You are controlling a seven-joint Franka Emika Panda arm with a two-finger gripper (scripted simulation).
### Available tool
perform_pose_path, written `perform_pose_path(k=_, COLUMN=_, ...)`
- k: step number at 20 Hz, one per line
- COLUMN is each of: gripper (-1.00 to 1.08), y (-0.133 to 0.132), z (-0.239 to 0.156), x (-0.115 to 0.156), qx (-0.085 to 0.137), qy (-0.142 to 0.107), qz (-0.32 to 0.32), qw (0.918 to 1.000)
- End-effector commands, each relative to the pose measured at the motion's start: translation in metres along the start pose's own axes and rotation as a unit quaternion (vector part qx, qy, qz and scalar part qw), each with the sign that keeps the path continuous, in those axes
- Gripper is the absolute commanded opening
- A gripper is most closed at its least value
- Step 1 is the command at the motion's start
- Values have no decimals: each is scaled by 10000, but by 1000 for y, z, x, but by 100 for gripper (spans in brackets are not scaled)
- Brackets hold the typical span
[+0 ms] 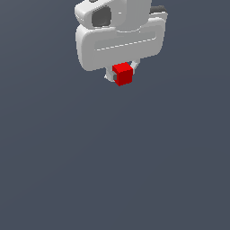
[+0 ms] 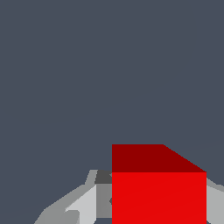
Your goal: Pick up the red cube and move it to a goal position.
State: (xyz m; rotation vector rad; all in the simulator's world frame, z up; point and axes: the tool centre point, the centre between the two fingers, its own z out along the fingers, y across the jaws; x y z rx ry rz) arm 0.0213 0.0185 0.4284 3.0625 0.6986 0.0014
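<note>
A: Starting at the exterior view's left, what do you see?

B: Nothing but plain dark grey there; I cannot make out any tabletop edge or a goal marker. Toward the middle, near the top, hangs the white end effector (image 1: 121, 75), and the red cube (image 1: 122, 73) sits right between its fingertips. The exterior view's right is bare grey again.

A: Is the cube actually gripped?

B: It looks so. One finger (image 1: 109, 76) shows pressed to the cube's side on the exterior view's left, the other peeks out behind it on the right. The wrist view agrees: the red cube (image 2: 158, 192) fills the gap, with a grey finger (image 2: 94, 199) touching one side of it and a sliver of the other finger at the far side. So the end effector (image 2: 158, 205) is pinching the cube.

A: Which step is that, then?

B: My judgement is that the pick is done and the carry is in hand. No shadow or contact shows beneath the cube, so I cannot tell its height.

A: And the next move?

B: Hold the pinch firm and travel steadily to the goal, which no picture shows.
</note>
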Motion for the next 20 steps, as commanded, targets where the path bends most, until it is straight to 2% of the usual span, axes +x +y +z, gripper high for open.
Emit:
perform_pose_path(k=1, gripper=-100, y=-4, z=-23, x=-1, qx=2, qy=-4, qz=0, qw=10000)
perform_pose_path(k=10, gripper=-100, y=-11, z=-73, x=-2, qx=3, qy=-4, qz=4, qw=10000)
perform_pose_path(k=20, gripper=-100, y=-12, z=-87, x=-1, qx=3, qy=-4, qz=4, qw=10000)
